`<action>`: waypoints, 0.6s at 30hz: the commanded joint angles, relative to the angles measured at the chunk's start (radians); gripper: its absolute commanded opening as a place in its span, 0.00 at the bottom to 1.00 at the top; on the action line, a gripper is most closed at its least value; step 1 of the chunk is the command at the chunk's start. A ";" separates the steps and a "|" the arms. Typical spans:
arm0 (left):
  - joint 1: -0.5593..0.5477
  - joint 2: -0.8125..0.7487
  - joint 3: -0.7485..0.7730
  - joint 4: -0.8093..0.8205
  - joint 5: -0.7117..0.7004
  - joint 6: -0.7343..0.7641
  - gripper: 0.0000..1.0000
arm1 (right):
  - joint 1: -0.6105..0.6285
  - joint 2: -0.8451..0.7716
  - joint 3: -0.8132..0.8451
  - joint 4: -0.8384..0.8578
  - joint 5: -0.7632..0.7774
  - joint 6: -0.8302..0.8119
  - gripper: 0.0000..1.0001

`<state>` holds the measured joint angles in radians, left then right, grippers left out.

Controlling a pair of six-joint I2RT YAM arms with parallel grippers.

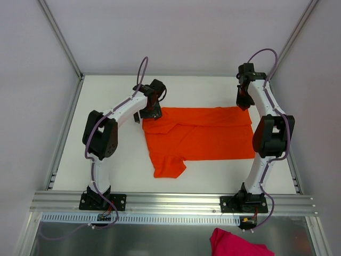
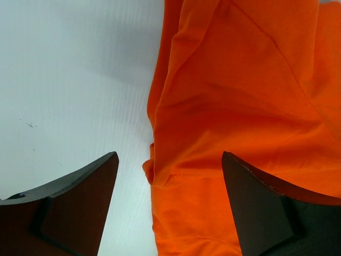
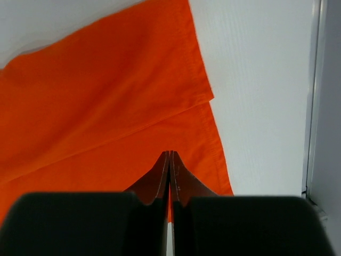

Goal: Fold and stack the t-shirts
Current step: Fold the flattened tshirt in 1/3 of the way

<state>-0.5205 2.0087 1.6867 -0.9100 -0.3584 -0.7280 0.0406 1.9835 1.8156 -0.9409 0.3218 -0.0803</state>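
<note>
Left gripper (image 2: 169, 156) stands wide open, its two dark fingers straddling the left edge of the bright orange soft-fabric t-shirt (image 1: 208, 136) without clamping it. The right gripper (image 3: 169, 153) is pressed fully closed, tips together just over the stitched hem. Whether a pinch of cloth sits between them cannot be told.

Nearest of all, on the near side of the aluminium rail (image 1: 170, 201) that carries the arm bases, a crumpled magenta cloth (image 1: 234, 242) lies outside the flat white worktop (image 1: 106, 160). On the worktop the t-shirt lies spread across the middle, reaching toward the right edge and apart from the near edge. Its one visible short sleeve (image 1: 168, 166) juts toward the near edge at the left. Farther back the body forms a broad band, with a flap doubled over along its far-left part. The grippers sit at its two far corners.

The garment looks light, limp and thin. It will likely sag, drag and crease rather than hold shape, and a single layer may slip from a shallow pinch. The best holds appear to be the stitched hem corners and the thicker doubled edges, taken by both arms together so the cloth lifts evenly.
</note>
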 commanded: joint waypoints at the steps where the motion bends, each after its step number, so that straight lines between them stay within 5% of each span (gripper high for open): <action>1: 0.022 -0.038 0.053 0.014 -0.001 0.013 0.80 | 0.057 -0.086 -0.010 -0.016 -0.032 0.020 0.01; 18: 0.129 0.093 0.195 0.225 0.085 0.075 0.82 | 0.139 -0.319 -0.182 -0.030 -0.101 0.019 0.01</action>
<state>-0.4068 2.0781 1.8008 -0.7063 -0.3191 -0.6640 0.1593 1.7466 1.6669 -0.9516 0.2554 -0.0776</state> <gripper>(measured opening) 0.824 0.017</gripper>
